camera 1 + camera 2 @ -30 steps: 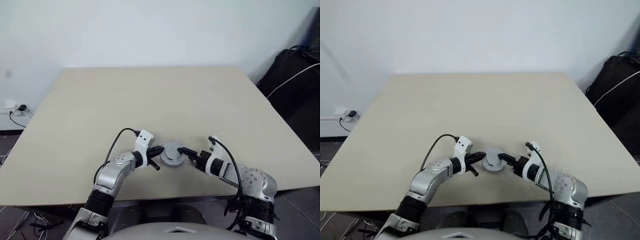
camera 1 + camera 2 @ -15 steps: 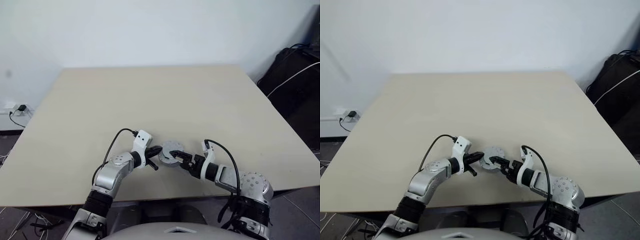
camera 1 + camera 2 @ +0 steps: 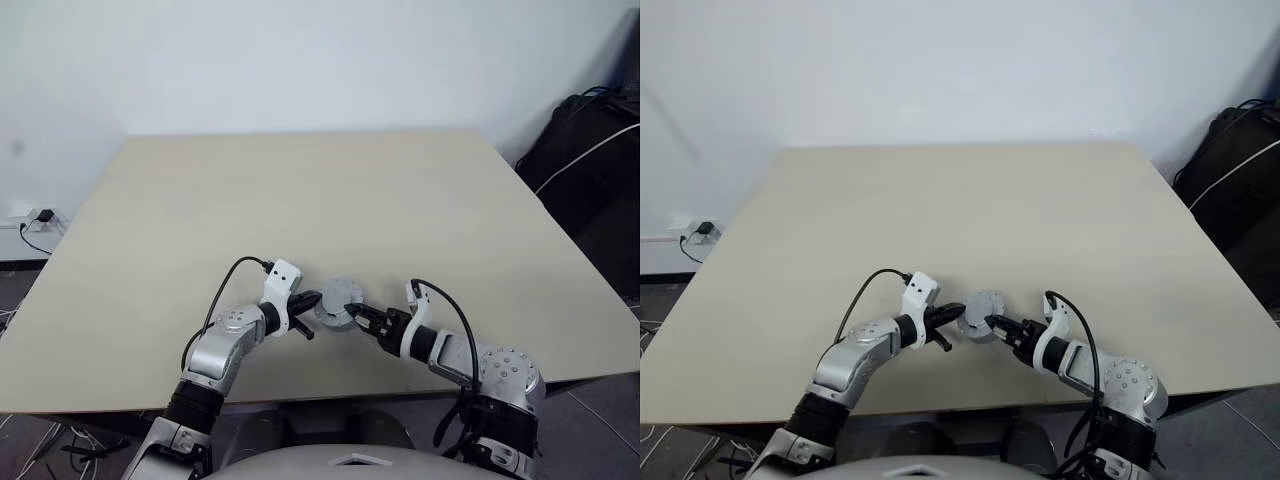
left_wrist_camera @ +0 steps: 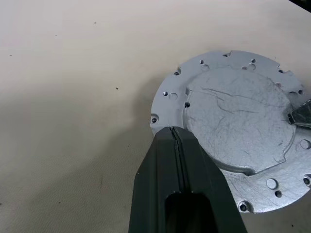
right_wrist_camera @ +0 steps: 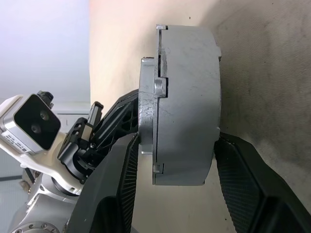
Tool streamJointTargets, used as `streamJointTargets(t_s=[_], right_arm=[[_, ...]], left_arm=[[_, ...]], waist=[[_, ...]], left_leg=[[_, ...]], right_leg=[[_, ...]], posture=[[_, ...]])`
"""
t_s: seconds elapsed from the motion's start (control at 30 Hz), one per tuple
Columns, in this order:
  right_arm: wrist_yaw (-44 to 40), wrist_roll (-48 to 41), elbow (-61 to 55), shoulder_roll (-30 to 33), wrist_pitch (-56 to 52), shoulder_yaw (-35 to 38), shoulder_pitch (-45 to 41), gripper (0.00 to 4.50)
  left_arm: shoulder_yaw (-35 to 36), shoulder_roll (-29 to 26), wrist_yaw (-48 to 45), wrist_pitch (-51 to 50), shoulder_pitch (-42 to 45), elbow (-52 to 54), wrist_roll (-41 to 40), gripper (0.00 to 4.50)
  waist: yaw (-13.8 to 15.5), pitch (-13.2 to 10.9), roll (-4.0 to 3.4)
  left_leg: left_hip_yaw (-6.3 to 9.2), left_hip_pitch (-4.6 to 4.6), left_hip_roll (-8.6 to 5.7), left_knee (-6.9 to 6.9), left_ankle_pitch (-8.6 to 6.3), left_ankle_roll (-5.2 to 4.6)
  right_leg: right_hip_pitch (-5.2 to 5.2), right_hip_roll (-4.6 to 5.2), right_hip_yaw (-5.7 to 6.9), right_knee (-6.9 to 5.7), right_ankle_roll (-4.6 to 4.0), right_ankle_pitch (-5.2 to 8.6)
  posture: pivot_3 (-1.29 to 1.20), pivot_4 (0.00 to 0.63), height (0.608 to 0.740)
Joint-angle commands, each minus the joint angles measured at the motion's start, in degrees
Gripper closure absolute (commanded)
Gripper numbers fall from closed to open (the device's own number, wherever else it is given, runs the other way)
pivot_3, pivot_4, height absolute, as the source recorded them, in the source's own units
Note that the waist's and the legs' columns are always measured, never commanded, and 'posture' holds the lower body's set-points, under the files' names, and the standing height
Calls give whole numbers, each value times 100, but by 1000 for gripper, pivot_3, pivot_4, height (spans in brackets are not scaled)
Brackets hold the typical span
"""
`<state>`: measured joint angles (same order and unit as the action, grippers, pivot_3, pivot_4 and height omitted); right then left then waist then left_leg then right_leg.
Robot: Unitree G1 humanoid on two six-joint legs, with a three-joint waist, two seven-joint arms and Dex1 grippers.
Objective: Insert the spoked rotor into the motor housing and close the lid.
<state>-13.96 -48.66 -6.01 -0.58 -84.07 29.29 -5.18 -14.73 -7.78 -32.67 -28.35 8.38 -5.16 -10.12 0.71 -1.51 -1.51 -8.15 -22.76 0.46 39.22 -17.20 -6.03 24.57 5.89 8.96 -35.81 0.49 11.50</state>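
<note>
The lid (image 4: 233, 116), a silver disc with its plain face and raised centre circle up, lies on the motor housing (image 5: 189, 97), a grey round puck near the table's front edge. The spoked rotor is hidden. My left gripper (image 4: 173, 133) is shut, and its tip rests against the lid's rim on the left side. From the right, my right gripper (image 5: 177, 138) straddles the stack. One of its fingers (image 5: 116, 184) presses on the lid (image 5: 148, 97). The other lies against the housing's underside. In the left eye view the stack (image 3: 338, 298) sits between both grippers.
The beige table (image 3: 320, 200) stretches wide and bare behind the stack. Its front edge lies just below the grippers. A black bag (image 3: 590, 150) with a white cable stands past the table's right side. A wall socket (image 3: 40, 216) sits low at the left.
My right gripper has shifted left toward the stack, rolled, and narrowed its fingers from wide open onto the stack. The left gripper has stayed put.
</note>
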Motion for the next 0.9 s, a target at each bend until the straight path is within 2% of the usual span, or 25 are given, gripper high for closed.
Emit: streamJointTargets(t_s=[0.03, 0.17, 0.3, 0.4, 0.5, 0.67, 0.77, 0.9], right_arm=[[67, -58, -181, 67, 7, -47, 27, 2408], [150, -57, -164, 13, 89, 7, 57, 2408], [186, -191, -186, -119, 186, 66, 102, 2408], [179, -434, -215, -287, 251, 170, 165, 2408], [126, -769, -267, -482, 272, 286, 226, 2409], [93, -1151, -282, -620, 295, 322, 240, 2417], [142, -1403, -255, -652, 368, 311, 218, 2726], [277, -1669, -220, -684, 452, 251, 177, 2727]], left_arm=[[-34, 42, -1, 6, -20, -22, -11, 4500], [207, 167, 150, 239, -94, 65, -98, 4500], [835, 555, 601, 515, -240, 277, -415, 4500], [1580, 940, 792, 389, -445, 665, -1236, 4500], [2274, 1228, 976, -157, -809, 1166, -2286, 4500], [2626, 1227, 1366, -1013, -1326, 1604, -3118, 4500], [2898, 1382, 1613, -1338, -1642, 1804, -3797, 4500], [2989, 1598, 1843, -1575, -2042, 2007, -4592, 4500]], waist=[[2, 0, 0], [2, 0, 0], [-3, -4, 5], [-11, -10, 9], [-47, -17, 6], [-69, -30, 6], [-85, -42, 19], [-125, -54, 18]], left_leg=[[0, 0, 0, 0, 0, 0], [0, 0, 0, 0, 0, 1], [0, -2, 0, -1, 0, 0], [0, -3, 1, -2, -10, -18], [1, -10, 2, -2, -10, -17], [1, -15, -1, -2, -5, -10], [1, -15, -1, 0, -6, -11], [2, -14, 0, -1, -7, -11]], right_leg=[[0, 0, 0, 0, 0, 0], [0, 0, -1, 0, 1, 1], [2, 0, -1, 1, 3, 0], [4, 0, -1, 0, 3, 0], [8, 1, -2, 0, 4, 0], [7, -7, -3, 1, 21, 7], [6, -12, -9, 2, 22, 8], [7, -13, -16, 4, 18, 12]], posture=[[0, 0, 740], [0, 0, 740], [0, 0, 740], [0, 0, 740], [0, 0, 740], [0, 0, 740], [0, 0, 740], [0, 0, 740]])
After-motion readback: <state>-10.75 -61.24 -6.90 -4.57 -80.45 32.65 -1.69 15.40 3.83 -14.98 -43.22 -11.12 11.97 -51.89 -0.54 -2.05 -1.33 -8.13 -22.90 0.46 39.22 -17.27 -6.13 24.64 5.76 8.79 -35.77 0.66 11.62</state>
